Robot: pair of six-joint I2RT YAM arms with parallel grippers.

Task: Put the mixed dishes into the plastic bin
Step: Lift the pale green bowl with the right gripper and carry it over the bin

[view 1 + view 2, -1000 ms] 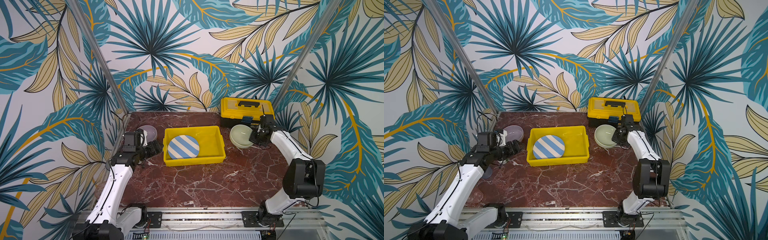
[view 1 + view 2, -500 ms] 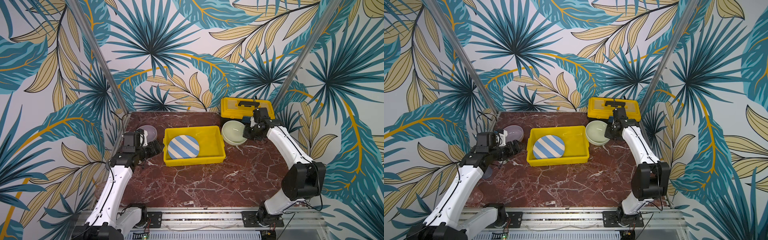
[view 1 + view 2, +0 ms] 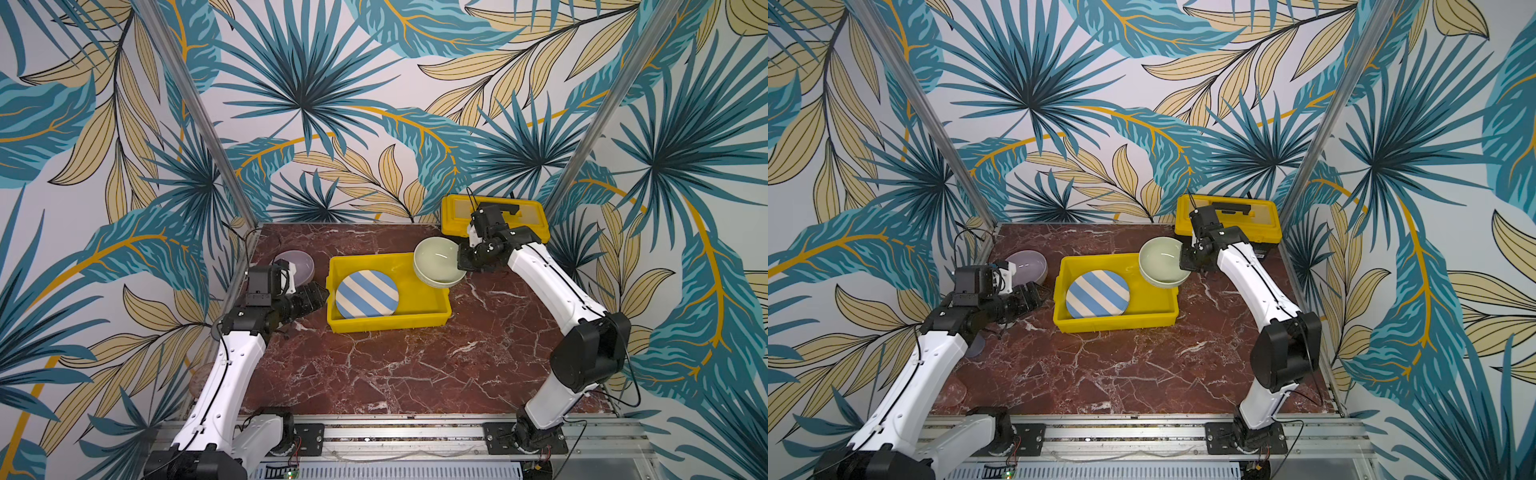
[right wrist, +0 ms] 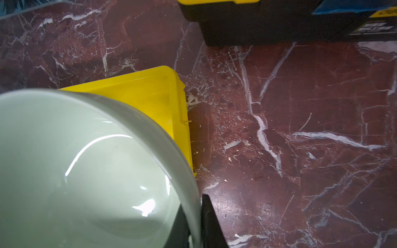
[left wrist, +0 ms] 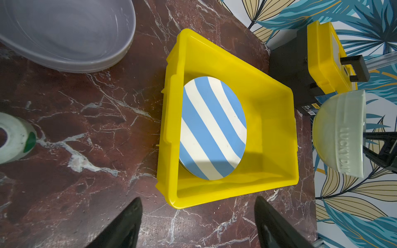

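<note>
Over the far right corner of the plastic bin (image 3: 390, 323), your right gripper (image 3: 462, 266) pinches the rim of the pale green bowl (image 3: 438, 262), jaws pressed together on it. The bowl hangs above the rim, partly over the inside and partly over the table (image 3: 374, 374).

By my reading you are early in the job. One dish is home: the striped plate (image 3: 366, 294) lies flat in the left half of the bin, and you cannot tell whether anything sits beneath it. The lilac bowl (image 3: 297, 264) waits on the table at far left. One clear tumbler (image 3: 974, 345) shows under your left arm and what looks like another tumbler (image 3: 951, 392) nearer, both partly hidden. No other plates show.

Your left gripper (image 3: 319, 293) is spread wide and empty, just beside the bin's left wall and pointing at it, with the lilac bowl just beyond it.

For room, the right half of the bin floor is bare and looks wide enough for the bowl. You would need to bring it left and nearer so that it clears the right wall and the far wall. The toolbox (image 3: 455, 214) stands close behind your right wrist, so there is little room farther back. The near part of the table is open.
</note>
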